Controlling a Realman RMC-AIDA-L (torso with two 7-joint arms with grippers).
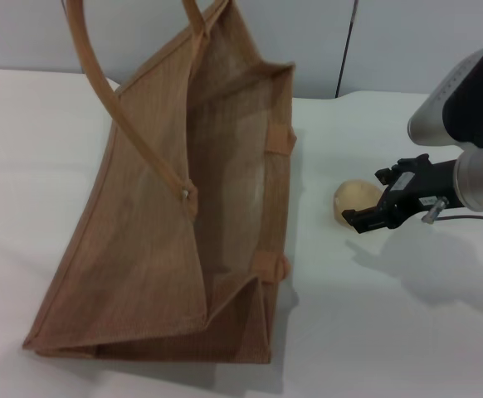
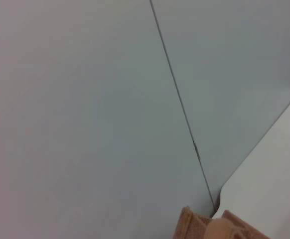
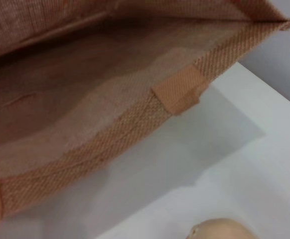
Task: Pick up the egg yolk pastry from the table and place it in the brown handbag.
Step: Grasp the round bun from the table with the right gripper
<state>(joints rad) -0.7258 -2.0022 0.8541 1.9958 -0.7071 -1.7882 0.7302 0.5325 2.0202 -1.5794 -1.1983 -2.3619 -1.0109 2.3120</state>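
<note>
Reaching beside the brown handbag (image 1: 175, 215), the right claw (image 1: 363, 212) stands apart around the egg yolk pastry (image 1: 353, 200).

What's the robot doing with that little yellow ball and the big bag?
The robot's right gripper has reached the egg yolk pastry, a small pale bun sitting on the white table. Its fingers are open at the bun's side, and the bun does not look lifted yet. Next to it is the brown handbag, its mouth open towards the bun and nothing visible inside. The left arm is holding up the bag by a handle, showing only in its wrist view.
</note>
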